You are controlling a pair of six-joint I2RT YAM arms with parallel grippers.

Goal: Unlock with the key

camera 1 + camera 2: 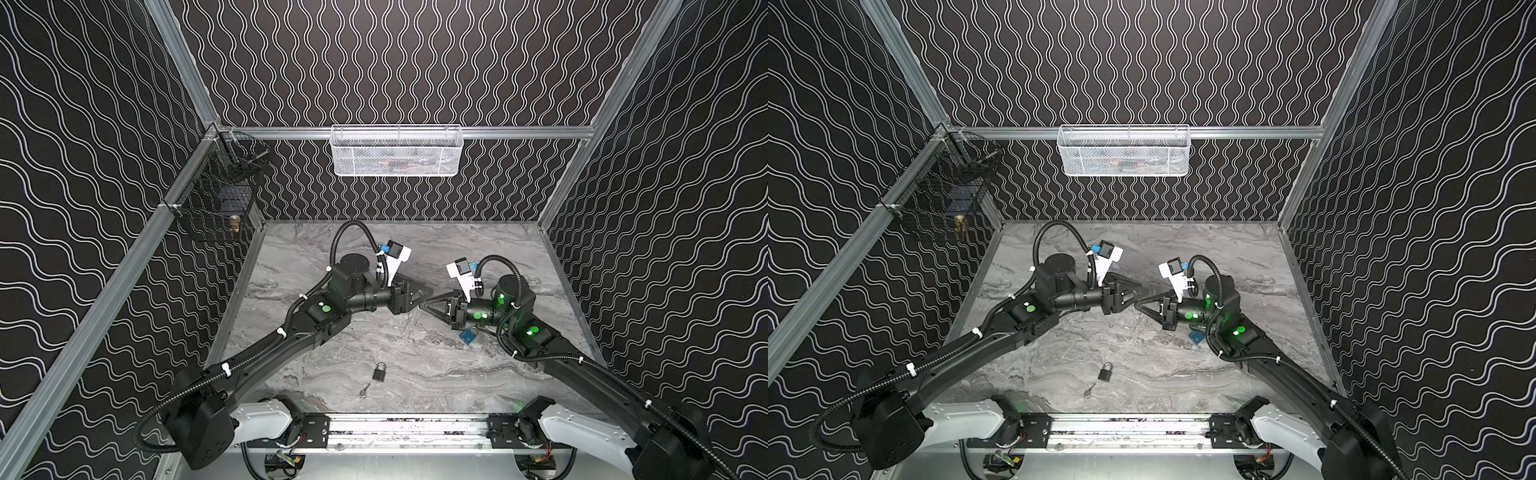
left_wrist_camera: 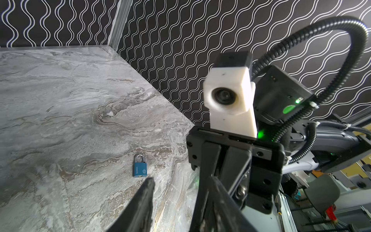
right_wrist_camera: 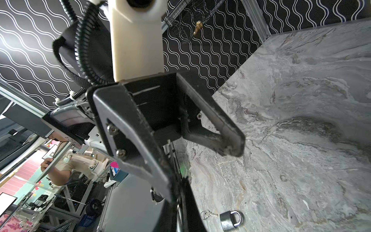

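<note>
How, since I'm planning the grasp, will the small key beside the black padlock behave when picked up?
The key lies flat on the smooth table, so it likely slides when nudged and is hard to get under. It looks thin metal: probably stiff and light. Its small ring may swing once lifted.

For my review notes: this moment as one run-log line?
left gripper open | right gripper shut | key by black padlock, on table
</note>
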